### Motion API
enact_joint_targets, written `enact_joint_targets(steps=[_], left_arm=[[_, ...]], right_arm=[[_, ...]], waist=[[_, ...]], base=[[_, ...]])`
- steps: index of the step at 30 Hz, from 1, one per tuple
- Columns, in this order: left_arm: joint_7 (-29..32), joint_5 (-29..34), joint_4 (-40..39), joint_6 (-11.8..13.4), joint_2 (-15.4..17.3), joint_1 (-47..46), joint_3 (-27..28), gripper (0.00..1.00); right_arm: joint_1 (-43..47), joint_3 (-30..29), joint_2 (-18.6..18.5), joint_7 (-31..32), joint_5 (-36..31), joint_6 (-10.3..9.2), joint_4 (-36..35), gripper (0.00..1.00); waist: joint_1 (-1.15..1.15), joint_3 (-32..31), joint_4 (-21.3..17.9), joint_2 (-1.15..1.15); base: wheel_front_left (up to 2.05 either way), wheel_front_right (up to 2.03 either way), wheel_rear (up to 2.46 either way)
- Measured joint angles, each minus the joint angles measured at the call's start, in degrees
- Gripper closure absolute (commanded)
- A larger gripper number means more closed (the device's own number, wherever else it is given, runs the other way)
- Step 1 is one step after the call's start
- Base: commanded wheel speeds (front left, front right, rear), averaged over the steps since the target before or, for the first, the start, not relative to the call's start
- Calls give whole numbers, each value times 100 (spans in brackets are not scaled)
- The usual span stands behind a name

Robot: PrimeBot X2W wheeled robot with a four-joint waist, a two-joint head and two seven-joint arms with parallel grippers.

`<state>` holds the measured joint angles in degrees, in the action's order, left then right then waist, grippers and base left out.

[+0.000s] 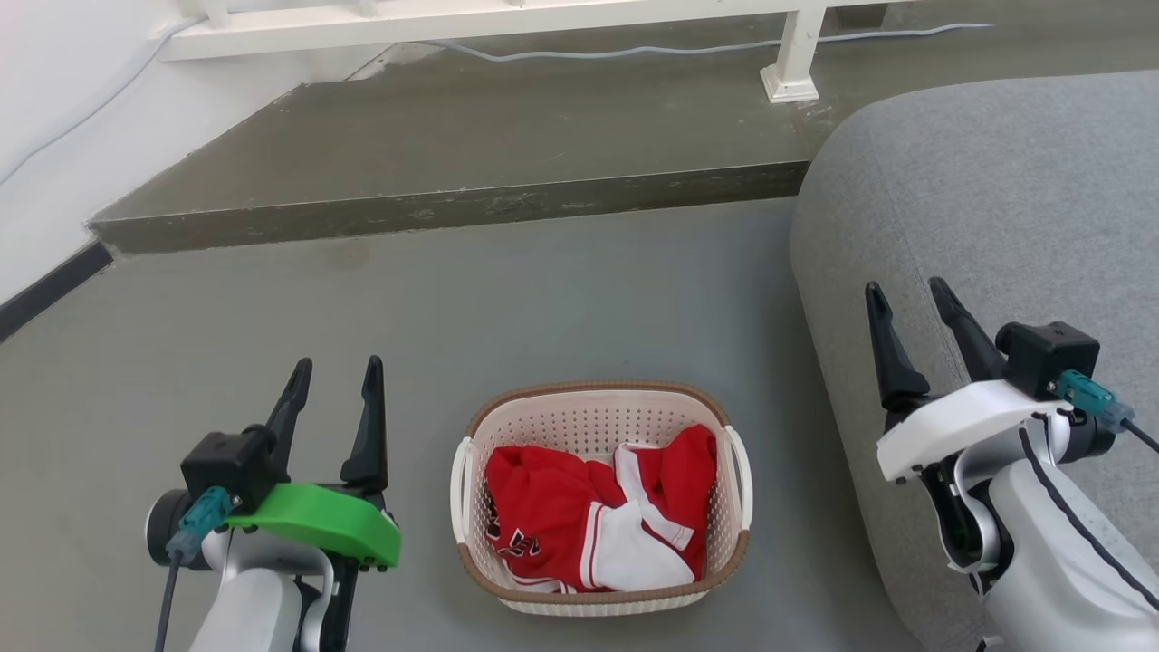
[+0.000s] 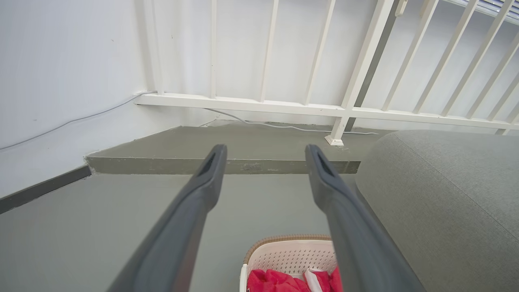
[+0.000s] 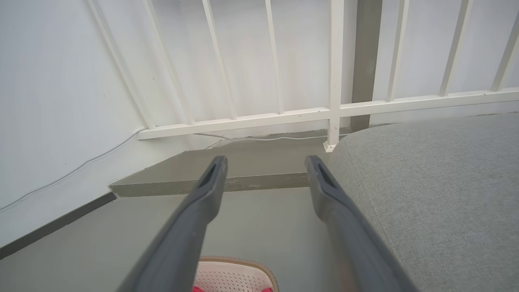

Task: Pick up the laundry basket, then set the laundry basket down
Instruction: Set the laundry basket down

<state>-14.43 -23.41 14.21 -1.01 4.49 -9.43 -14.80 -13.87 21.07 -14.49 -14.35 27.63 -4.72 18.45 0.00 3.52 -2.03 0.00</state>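
The laundry basket (image 1: pixel 579 421) stands on the grey floor between my arms: cream-white, perforated, with a brown rim and white side loop handles. A red-and-white garment (image 1: pixel 589 516) lies inside it. My left gripper (image 1: pixel 335 369) hangs open to the basket's left, apart from it. My right gripper (image 1: pixel 908 292) is open to the right, raised in front of the sofa. In the left wrist view the basket (image 2: pixel 290 253) shows low between the open fingers (image 2: pixel 265 150). The right wrist view catches the basket's rim (image 3: pixel 235 271) at the bottom, below the open right gripper (image 3: pixel 265 161).
A grey sofa (image 1: pixel 996 226) fills the right side, close to the basket. A raised concrete step (image 1: pixel 453 204) crosses the floor ahead, with a white railing (image 1: pixel 788 54) and a cable on it. A white wall (image 1: pixel 54 136) runs along the left.
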Motion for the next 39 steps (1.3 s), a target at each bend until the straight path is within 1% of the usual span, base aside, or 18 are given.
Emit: enact_joint_targets(steps=[7,15,19,26,28,37,39], left_arm=[[0,51,-48,-10,-31,128,40,0],[0,99,-118,-79,-56,184,125,0],[0,102,-146,-110,-74,205,136,0],[0,209,-175,-152,-121,244,176,0],[0,216,-176,-158,-125,244,192,0],[0,258,-181,-203,-143,249,269,0],[0,260,-182,-210,-145,249,281,0]], right_arm=[[91,-68,29,0,-69,5,-98,0],[187,-135,92,0,-108,18,-145,0],[244,-156,99,0,-161,64,-151,0],[276,-203,127,0,-248,69,-178,0],[277,-226,136,0,-259,118,-188,0],[296,-291,187,0,-308,131,-204,0],[296,-318,192,0,-312,168,-207,0]], waist=[[0,-5,3,0],[0,-9,-3,0],[0,-6,-6,0],[0,5,-2,0],[0,10,1,0],[0,43,10,0],[0,46,9,0]], base=[[0,0,0],[0,0,0],[0,0,0],[0,0,0],[0,0,0],[0,0,0],[0,0,0]])
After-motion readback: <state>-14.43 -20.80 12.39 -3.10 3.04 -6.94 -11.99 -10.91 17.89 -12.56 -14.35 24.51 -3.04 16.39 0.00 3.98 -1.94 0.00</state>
